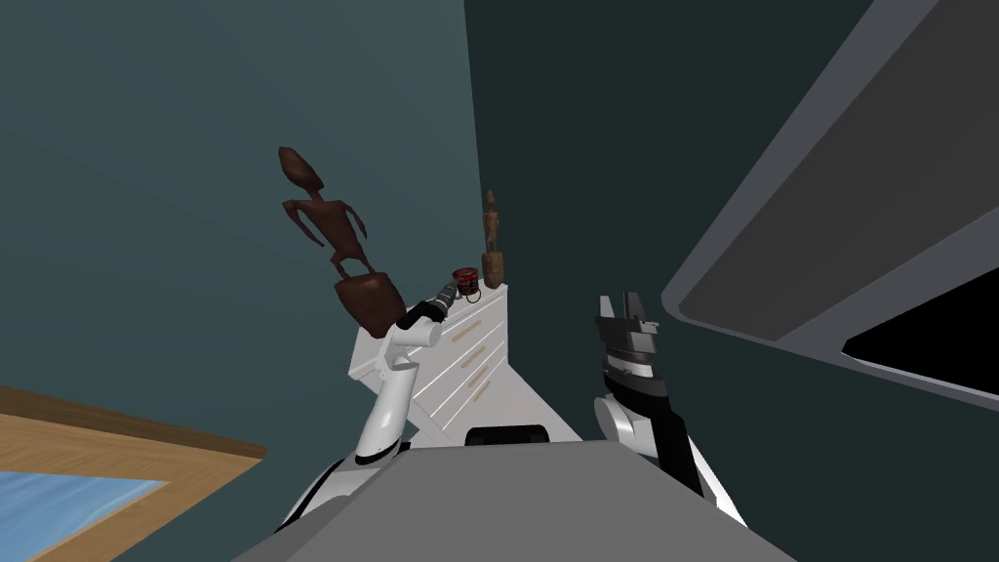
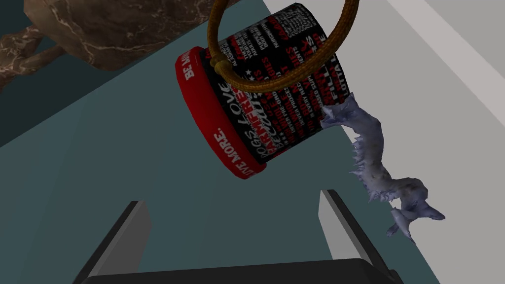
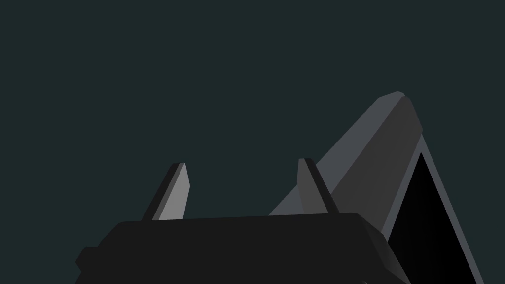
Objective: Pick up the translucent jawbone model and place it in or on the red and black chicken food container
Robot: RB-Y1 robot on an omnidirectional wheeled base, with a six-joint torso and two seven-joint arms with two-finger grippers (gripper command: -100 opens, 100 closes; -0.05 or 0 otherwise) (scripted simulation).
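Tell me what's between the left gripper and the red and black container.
Nothing. In the left wrist view the stretch from the left gripper to the container is bare; the jawbone model lies aside, outside one finger.

We stand in a home's furnished room: teal walls (image 1: 146, 146), a white chest of drawers (image 1: 476, 363) at our 12 o'clock, topped by a dark carved figure (image 1: 337, 224) at 11 o'clock and a small wooden statuette (image 1: 491, 229).

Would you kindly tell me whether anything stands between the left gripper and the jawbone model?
Nothing visible does. The open left gripper faces the red and black cylindrical container; the pale bluish, spiky jawbone model lies off to one side of it on the white dresser top, its far end at the container.
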